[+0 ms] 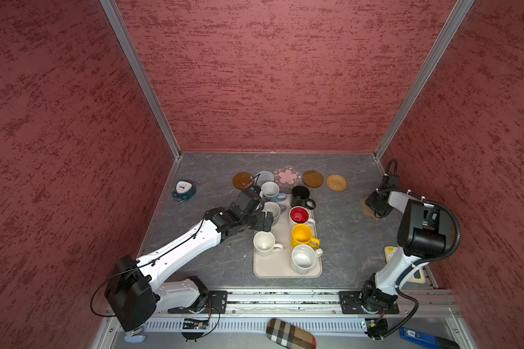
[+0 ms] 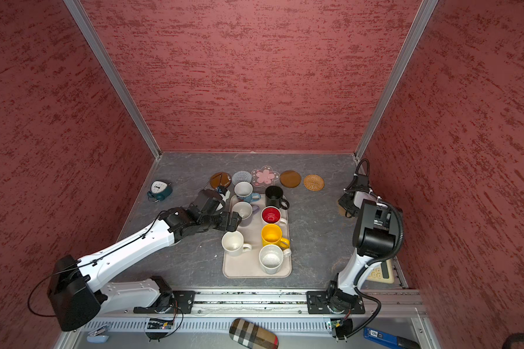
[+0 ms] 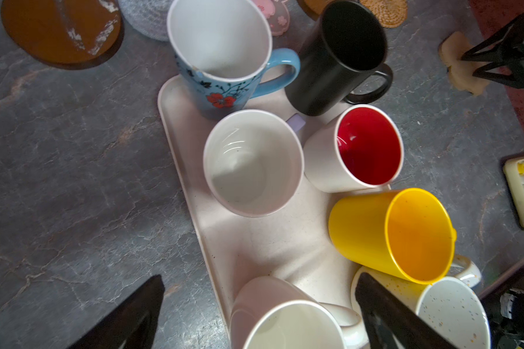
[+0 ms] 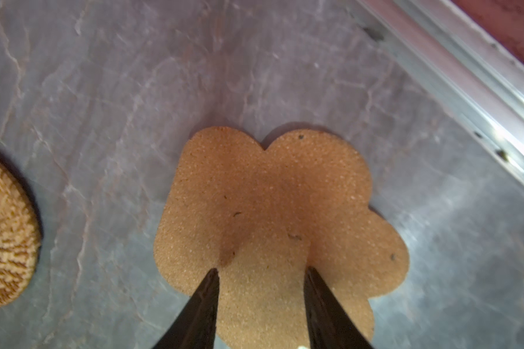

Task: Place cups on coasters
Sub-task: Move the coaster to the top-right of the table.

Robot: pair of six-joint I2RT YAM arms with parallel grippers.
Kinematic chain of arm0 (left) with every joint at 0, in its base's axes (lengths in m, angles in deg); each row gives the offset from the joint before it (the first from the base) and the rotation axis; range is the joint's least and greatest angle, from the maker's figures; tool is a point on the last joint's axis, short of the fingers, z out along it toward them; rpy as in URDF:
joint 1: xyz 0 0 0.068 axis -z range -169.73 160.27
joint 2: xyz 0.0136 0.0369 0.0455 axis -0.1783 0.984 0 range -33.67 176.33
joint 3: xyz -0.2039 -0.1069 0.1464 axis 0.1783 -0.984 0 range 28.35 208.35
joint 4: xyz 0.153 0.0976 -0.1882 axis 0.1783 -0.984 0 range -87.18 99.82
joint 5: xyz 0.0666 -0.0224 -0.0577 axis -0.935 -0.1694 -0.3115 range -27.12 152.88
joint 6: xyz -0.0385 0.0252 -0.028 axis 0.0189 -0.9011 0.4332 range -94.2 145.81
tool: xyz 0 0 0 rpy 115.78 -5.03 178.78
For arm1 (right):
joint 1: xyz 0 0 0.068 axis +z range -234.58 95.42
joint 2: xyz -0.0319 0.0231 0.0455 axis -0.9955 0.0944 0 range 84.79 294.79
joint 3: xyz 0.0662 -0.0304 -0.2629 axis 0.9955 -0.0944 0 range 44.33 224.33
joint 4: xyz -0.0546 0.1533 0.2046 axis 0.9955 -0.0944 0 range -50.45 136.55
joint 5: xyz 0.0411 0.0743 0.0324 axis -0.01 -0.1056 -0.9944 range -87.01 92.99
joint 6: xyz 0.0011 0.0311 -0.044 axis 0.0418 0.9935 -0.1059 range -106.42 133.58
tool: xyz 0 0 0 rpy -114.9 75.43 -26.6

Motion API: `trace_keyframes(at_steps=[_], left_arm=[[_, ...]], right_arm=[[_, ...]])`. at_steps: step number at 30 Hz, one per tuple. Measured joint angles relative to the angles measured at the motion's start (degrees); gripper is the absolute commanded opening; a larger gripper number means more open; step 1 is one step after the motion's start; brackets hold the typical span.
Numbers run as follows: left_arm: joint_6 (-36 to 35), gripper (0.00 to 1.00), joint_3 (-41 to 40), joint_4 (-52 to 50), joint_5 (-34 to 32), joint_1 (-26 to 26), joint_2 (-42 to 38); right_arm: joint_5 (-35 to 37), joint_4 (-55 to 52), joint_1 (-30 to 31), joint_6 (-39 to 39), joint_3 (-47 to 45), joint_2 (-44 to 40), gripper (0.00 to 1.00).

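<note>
Cups [image 1: 299,215] crowd the tray [image 1: 285,270]; no coaster carries one.
Bench [image 1: 209,263] lies open on both sides of the tray, and the tray's near rim is bare. Left end effector [image 1: 265,220], fingers wide apart, hovers at the tray's left edge by the lavender mug [image 1: 272,210]. Beside the right wall rail, right end effector [image 4: 260,272] sets half-parted fingers on the tan scalloped coaster [image 4: 270,196]; whether it grips, cannot tell. Farthest: coaster row around the pink flower coaster [image 1: 287,176], the blue-base mug [image 1: 270,191] just before it.

The tabletop [image 1: 212,169] is grey with pale marble veins, the tray [image 1: 280,266] plain beige. The black mug [image 1: 300,196] and yellow mug [image 1: 301,235] are plain, the white mug [image 1: 299,215] is red inside, and the blue mug [image 3: 221,87] bears black sprigs and a red flower.
</note>
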Motion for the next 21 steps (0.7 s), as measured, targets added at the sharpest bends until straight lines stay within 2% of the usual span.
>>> trace_keyframes(at_steps=[10,21], left_arm=[[1.3,0.99,-0.4,1.1,0.7,-3.9,-0.4],[2.3,1.0,-0.4,2.0,0.6,-7.9,-3.0]], right_arm=[[-1.0,-0.6,1.5,0.0,12.4,9.3,0.47],[-1.0,-1.3,5.9,0.0,24.3,17.5,0.47]])
